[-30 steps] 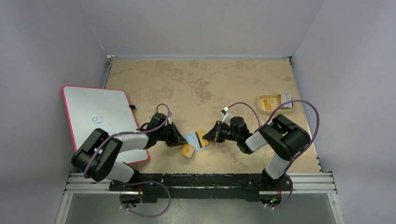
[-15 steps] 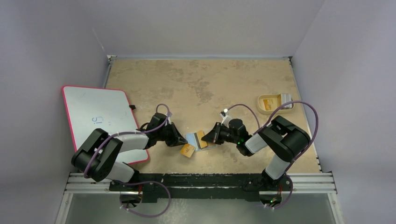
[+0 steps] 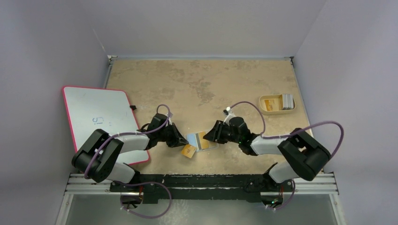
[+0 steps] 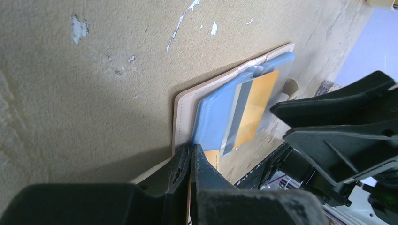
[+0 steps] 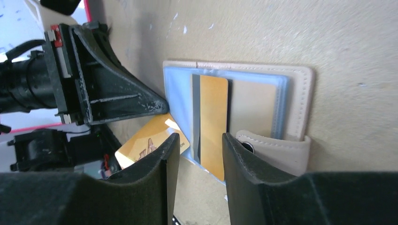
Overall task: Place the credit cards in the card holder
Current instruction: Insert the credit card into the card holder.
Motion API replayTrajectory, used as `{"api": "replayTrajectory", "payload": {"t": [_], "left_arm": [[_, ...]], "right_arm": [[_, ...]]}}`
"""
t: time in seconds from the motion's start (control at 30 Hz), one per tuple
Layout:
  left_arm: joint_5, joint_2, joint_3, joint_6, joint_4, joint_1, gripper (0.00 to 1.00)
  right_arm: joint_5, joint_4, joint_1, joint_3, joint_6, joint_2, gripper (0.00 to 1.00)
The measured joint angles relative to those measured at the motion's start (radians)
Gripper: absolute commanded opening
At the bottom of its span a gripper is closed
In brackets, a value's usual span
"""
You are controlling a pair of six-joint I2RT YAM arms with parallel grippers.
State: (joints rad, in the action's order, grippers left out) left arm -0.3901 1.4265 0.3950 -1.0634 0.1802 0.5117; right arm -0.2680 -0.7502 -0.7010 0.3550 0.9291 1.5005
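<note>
**Desk:** What has changed at the card holder (image 3: 206, 146)?

**Field:** The right arm's elbow has swung out and low. That uncovers the tray (image 3: 263, 99), well apart from the holder on the right arm's side. The gold card (image 5: 213, 126), which stood proud of the blue lining a second ago, now lies squared in its slot.

**Desk:** And the jaws?

**Field:** The right gripper (image 5: 199, 138) has its jaws spread, one on either side of that card, and grips nothing. The left gripper (image 4: 192, 150) has its jaws pressed together, tips at the holder's edge nearest the left arm. Whether they nip the lining cannot be told.

**Desk:** What does it mean for the job?

**Field:** One card looks to be home. The holder lies open on the counter (image 3: 197, 84), between the two grippers. A second gold card (image 3: 188, 151) lies just beside the holder's corner nearest the left arm, and pale cards (image 3: 287, 101) wait in the tray — probably the next to go in.
</note>
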Motion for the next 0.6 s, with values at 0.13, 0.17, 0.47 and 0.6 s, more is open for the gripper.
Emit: {"api": "replayTrajectory", "payload": {"t": [0.13, 0.17, 0.47, 0.6], "left_arm": [[0.000, 0.000, -0.001, 0.000, 0.002, 0.000, 0.00], [0.000, 0.000, -0.001, 0.000, 0.003, 0.000, 0.00], [0.001, -0.005, -0.006, -0.001, 0.008, 0.000, 0.00], [0.002, -0.009, -0.009, -0.001, 0.013, 0.000, 0.00]], "right_arm": [[0.068, 0.170, 0.001, 0.036, -0.045, -0.102, 0.42], [0.076, 0.199, 0.001, 0.044, -0.055, -0.113, 0.42], [0.084, 0.242, -0.019, 0.093, -0.086, -0.039, 0.34], [0.078, 0.224, -0.050, 0.122, -0.085, 0.016, 0.19]]}}
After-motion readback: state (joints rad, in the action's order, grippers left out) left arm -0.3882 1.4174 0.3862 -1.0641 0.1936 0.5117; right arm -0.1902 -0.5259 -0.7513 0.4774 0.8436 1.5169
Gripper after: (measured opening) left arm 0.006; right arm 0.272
